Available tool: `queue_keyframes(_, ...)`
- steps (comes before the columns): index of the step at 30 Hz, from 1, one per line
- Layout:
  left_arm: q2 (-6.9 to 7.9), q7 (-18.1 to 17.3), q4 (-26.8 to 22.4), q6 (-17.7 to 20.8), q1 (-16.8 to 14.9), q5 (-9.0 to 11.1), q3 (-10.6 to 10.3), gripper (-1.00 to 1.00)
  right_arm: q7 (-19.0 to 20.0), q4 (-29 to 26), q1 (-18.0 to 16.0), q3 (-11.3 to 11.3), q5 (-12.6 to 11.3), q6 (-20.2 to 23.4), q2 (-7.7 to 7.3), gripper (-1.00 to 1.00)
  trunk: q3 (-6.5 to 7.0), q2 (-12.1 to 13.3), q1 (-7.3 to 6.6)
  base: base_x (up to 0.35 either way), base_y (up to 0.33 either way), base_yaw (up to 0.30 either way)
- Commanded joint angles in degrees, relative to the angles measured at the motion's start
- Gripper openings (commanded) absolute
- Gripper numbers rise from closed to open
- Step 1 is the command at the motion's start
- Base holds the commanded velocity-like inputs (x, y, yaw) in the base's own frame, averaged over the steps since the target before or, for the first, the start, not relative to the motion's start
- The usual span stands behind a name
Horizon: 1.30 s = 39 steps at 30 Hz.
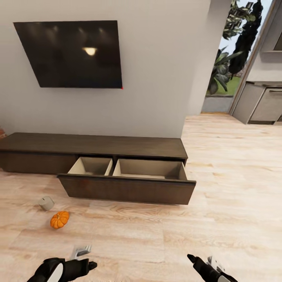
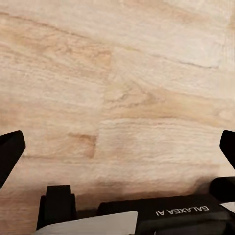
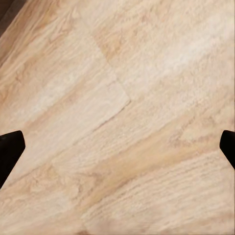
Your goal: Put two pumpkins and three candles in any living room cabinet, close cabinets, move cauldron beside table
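- The cabinet (image 1: 94,147), a long low dark brown unit, stands against the pale wall beneath a wall-mounted black TV screen (image 1: 72,53).
- 1 wide drawer (image 1: 129,178) of the cabinet is pulled out; its dark front faces the robot and its 2 pale beige compartments lie open with nothing visible inside.
- 1 pumpkin (image 1: 59,219), bright orange and ribbed, lies on the wood floor (image 1: 156,235) in front of the drawer's left end, well clear of the drawer front.
- 1 candle (image 1: 46,203), a squat pale cylinder, sits on the floor just beside the pumpkin, on the side nearer the cabinet, apart from it.
- The left gripper (image 2: 117,147) hangs low over bare floor planks; its fingers (image 2: 10,152) stand wide apart at the 2 edges of the left wrist view, with nothing between them.
- The right gripper (image 3: 117,147) also points at bare floor; its fingers (image 3: 10,149) are spread wide apart and hold nothing.
- In the head view both arms show at the bottom edge, the left arm (image 1: 58,269) nearer to the pumpkin than the right arm (image 1: 207,269).
- To the right, a doorway opens toward grey kitchen units (image 1: 262,103) and green plants (image 1: 231,51) outside.
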Motion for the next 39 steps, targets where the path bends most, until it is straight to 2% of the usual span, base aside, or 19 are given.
queue_keyframes(1, -0.45, 0.56, 1.47, -1.52, -0.04, -0.95, -0.23, 1.00, -0.68, -0.03, -0.02, 0.45, -0.57, -0.06, 0.00, 1.00, 0.07, 0.39, -0.23, 0.000, 0.000, 0.146)
queue_keyframes(5, -3.03, 1.71, 8.97, -9.77, -0.07, -4.07, -0.54, 1.00, -1.97, 0.86, -0.02, 0.48, 0.20, -1.30, 0.55, 1.00, 0.51, 2.00, -1.11, 0.000, 0.000, 0.145)
queue_keyframes(9, -5.32, 1.95, 15.84, -15.61, -0.09, -7.24, -0.57, 1.00, -2.22, 2.14, -0.02, 0.42, 2.33, -2.62, 1.49, 1.00, 0.96, 3.60, -1.99, 0.000, 0.000, 0.145)
queue_keyframes(12, -6.20, 2.71, 18.10, -18.57, -0.09, -8.86, -0.50, 1.00, -2.71, 2.83, -0.02, 0.41, 2.91, -4.46, 1.82, 1.00, 1.28, 4.81, -2.65, 0.000, 0.000, 0.115)
queue_keyframes(15, -6.41, 4.19, 18.76, -19.53, -0.10, -9.27, -0.40, 1.00, -3.08, 3.80, -0.02, 0.40, 3.05, -5.11, 2.12, 1.00, 1.59, 6.01, -3.31, 0.000, 0.000, -0.058)
queue_keyframes(21, -6.43, 4.79, 21.36, -20.29, -0.10, -9.60, -0.54, 1.00, -3.31, 4.17, -0.02, 0.40, 3.16, -5.35, 2.49, 1.00, 2.29, 8.42, -4.63, 0.000, 0.000, -0.185)
queue_keyframes(27, -6.39, 4.84, 22.16, -24.47, -0.10, -9.35, -0.71, 1.00, -3.38, 4.25, -0.02, 0.40, 3.38, -5.33, 2.93, 1.00, 3.05, 10.82, -5.95, 0.000, 0.000, -0.221)
queue_keyframes(35, -6.21, 4.91, 22.53, -24.94, -0.10, -9.34, -0.87, 1.00, -3.30, 4.58, 0.70, 0.40, 3.30, -4.91, 3.03, 1.00, 4.14, 14.03, -7.70, 0.000, 0.000, -0.190)
queue_keyframes(39, -6.19, 4.93, 25.55, -25.15, -0.10, -9.99, -1.02, 1.00, -3.23, 4.62, 1.13, 0.40, 3.28, -4.81, 3.04, 1.00, 4.83, 15.63, -8.58, 0.000, 0.000, -0.028)
